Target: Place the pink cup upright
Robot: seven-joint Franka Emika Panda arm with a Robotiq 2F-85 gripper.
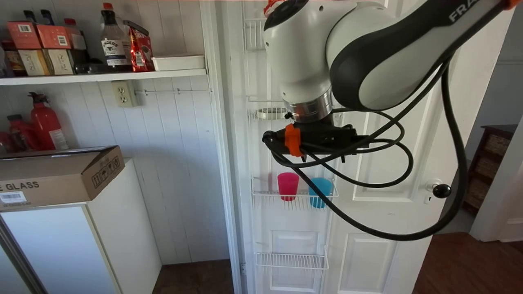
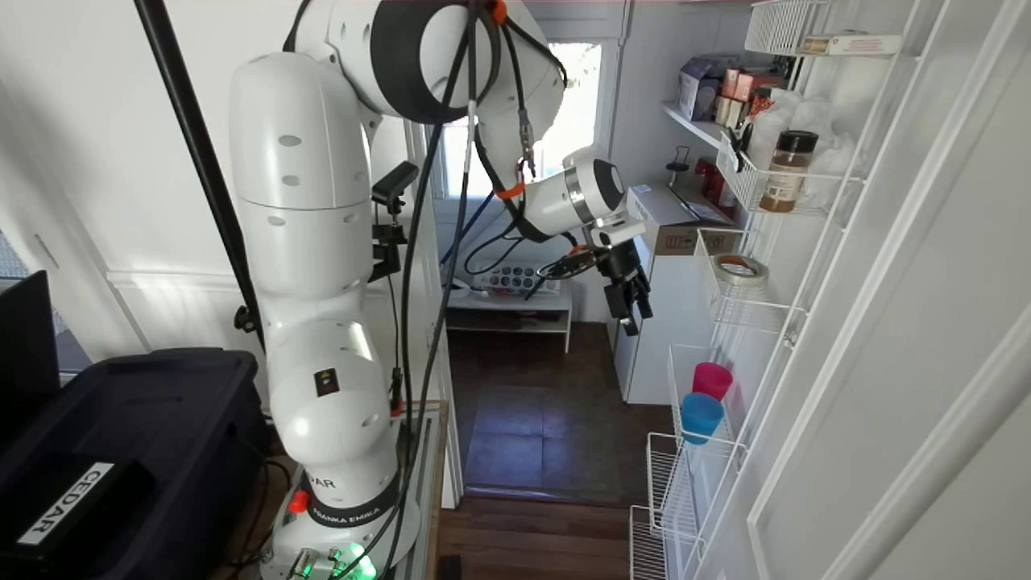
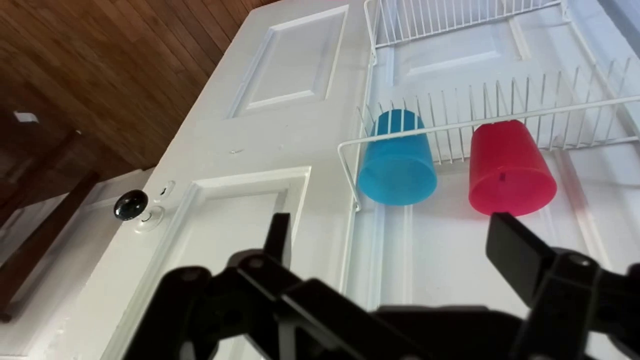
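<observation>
The pink cup (image 1: 288,185) stands upright in a white wire basket (image 1: 261,193) on the door, its wider rim up. It also shows in an exterior view (image 2: 712,380) and in the wrist view (image 3: 507,160), whose picture is upside down. The light blue cup (image 1: 321,192) stands beside it in the same basket, also in the wrist view (image 3: 398,160). My gripper (image 3: 391,225) is open with nothing between its fingers. It hangs apart from both cups, in an exterior view (image 2: 638,321) higher than the basket and out from the door.
More wire baskets hang on the door, one above (image 2: 749,310) holding a roll of tape (image 2: 739,271) and one below (image 1: 292,260). A door knob (image 1: 441,190) sticks out. The arm's cable loops (image 1: 402,236) hang near the basket. A cardboard box (image 1: 57,175) sits on a white cabinet.
</observation>
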